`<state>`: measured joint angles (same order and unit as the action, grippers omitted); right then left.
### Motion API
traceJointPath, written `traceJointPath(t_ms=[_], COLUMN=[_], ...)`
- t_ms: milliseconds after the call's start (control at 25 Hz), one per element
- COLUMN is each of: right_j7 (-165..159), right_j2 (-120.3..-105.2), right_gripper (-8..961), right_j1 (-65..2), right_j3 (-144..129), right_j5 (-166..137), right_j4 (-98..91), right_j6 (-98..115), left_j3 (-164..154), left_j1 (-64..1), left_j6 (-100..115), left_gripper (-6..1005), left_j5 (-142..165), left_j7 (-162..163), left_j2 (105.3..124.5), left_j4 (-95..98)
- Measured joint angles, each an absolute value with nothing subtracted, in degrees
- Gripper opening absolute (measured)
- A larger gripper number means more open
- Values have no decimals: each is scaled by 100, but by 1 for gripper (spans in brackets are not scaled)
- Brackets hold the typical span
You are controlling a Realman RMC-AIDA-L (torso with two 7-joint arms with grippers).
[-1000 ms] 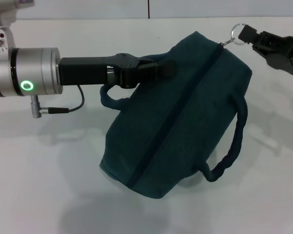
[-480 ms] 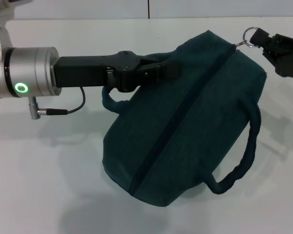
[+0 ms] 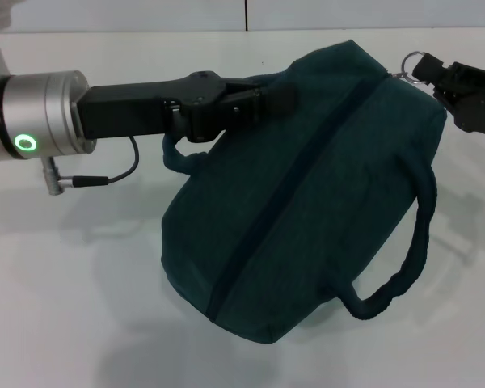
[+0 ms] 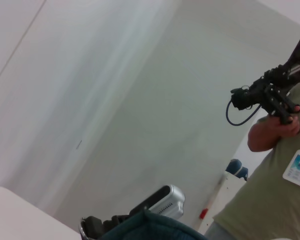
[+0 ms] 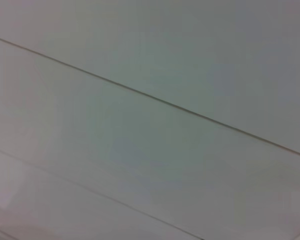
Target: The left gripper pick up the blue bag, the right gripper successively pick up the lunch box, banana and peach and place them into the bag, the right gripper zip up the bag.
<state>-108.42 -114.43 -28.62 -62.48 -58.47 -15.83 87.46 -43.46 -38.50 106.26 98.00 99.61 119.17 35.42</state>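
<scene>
Head view: left pincer clamped on blue bag fabric, 10 o'clock side. Bag zipped, tilted over white counter. Right pincer clamped on zip ring, 2 o'clock corner.

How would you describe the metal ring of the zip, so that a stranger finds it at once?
Start from the big blue bag on the white table and follow its dark zip line to the far end on the robot's right. There the right gripper holds the metal ring, the only shiny silver loop near the bag.
</scene>
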Motion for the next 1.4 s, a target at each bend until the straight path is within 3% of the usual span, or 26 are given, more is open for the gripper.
traceJointPath(t_ms=[320,760,1200,1400], right_j7=[-10664,-10515,-10204,-9769], right_j2=[-11450,-11239,-11173,-11130], right_gripper=[110,529,666,667], right_j1=[-2827,-2590,-2411,-2442], right_j3=[-6065,-5734,-5583,-5595], right_j5=[-5827,-5835,-5834,-5866], right_j4=[-1623,-1621,-1637,-1653], right_j6=[8940,9165,9378,9805], left_j3=[-4298,-4394,-4643,-4647], left_j1=[-3898,-4231,-4251,-4146], left_j6=[10185,8581,7817,8037], left_gripper=[53,54,54,201], left_j5=[9694,9684,9379,8895], left_j7=[10001,9967,9844,9626], left_j2=[11921,11947,11980,11961], left_j4=[3399,2617,2422,2540])
